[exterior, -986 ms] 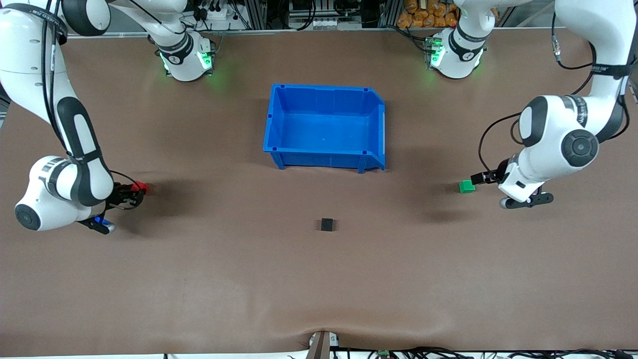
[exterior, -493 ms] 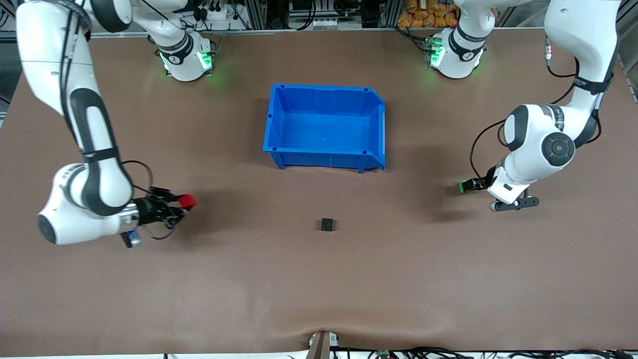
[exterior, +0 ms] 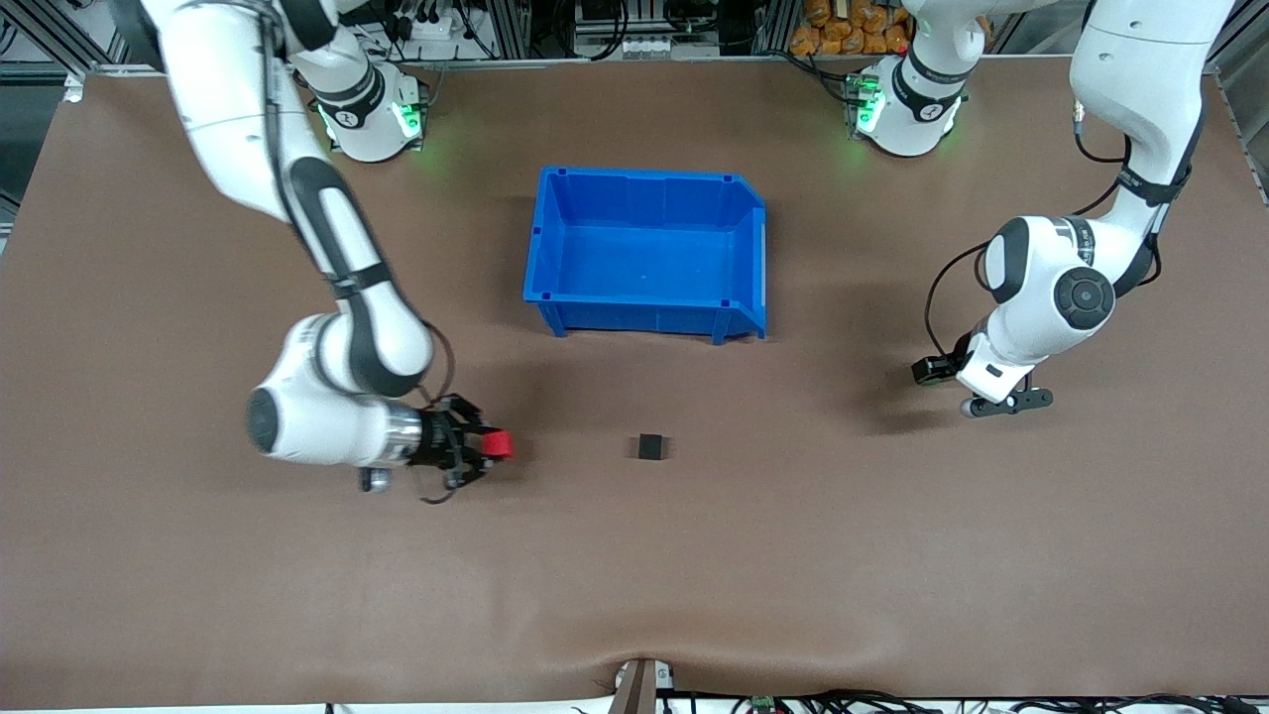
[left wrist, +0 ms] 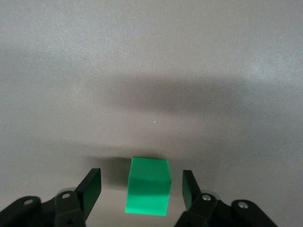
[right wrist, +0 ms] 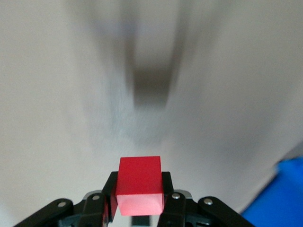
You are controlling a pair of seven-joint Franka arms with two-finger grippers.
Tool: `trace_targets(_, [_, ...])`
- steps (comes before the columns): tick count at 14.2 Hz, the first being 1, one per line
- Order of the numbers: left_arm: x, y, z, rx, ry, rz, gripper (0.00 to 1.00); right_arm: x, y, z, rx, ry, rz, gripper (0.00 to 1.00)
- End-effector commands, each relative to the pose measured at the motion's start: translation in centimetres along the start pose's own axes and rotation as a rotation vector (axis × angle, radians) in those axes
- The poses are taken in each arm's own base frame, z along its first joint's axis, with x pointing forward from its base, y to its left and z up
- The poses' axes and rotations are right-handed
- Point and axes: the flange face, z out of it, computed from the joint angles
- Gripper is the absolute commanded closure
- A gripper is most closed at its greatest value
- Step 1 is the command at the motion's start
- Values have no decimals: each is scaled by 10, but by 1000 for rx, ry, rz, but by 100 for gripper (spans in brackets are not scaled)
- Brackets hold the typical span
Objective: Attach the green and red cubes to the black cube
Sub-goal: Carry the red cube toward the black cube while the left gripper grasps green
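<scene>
1. Brown bench with a blue bin near its middle; black cube sits alone at about 6 o'clock from the bin, nearer the front camera.
2. Right end effector is clamped on the red cube and low over the bench at 9 o'clock of the black cube, apart from it. In the right wrist view the red cube sits squeezed between the fingers.
3. Left end effector is spread wide around the green cube – not gripping; the cube rests on the bench toward the left arm's end.
4. Step, as I judge it: carrying red to black. Next calls for lining a red face square against the black cube – and the left must close on green.
</scene>
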Motion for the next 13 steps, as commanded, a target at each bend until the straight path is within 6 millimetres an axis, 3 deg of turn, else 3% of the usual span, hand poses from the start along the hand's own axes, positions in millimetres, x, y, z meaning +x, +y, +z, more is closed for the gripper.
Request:
trace_targets(1, [0, -1, 4, 4, 16, 18, 25, -25, 6, 35, 54, -4, 119, 100])
trace_targets(4, [-1, -1, 7, 4, 11, 18, 34, -51, 11, 70, 108, 12, 218, 100])
trace_targets(7, [-1, -1, 11, 5, 3, 16, 70, -84, 13, 92, 115, -1, 275, 100])
trace_targets(9, [0, -1, 10, 4, 7, 9, 100, -92, 18, 108, 146, 4, 276, 100])
trace_targets(13, [1, 10, -1, -1, 20, -196, 100, -110, 16, 129, 163, -10, 284, 100])
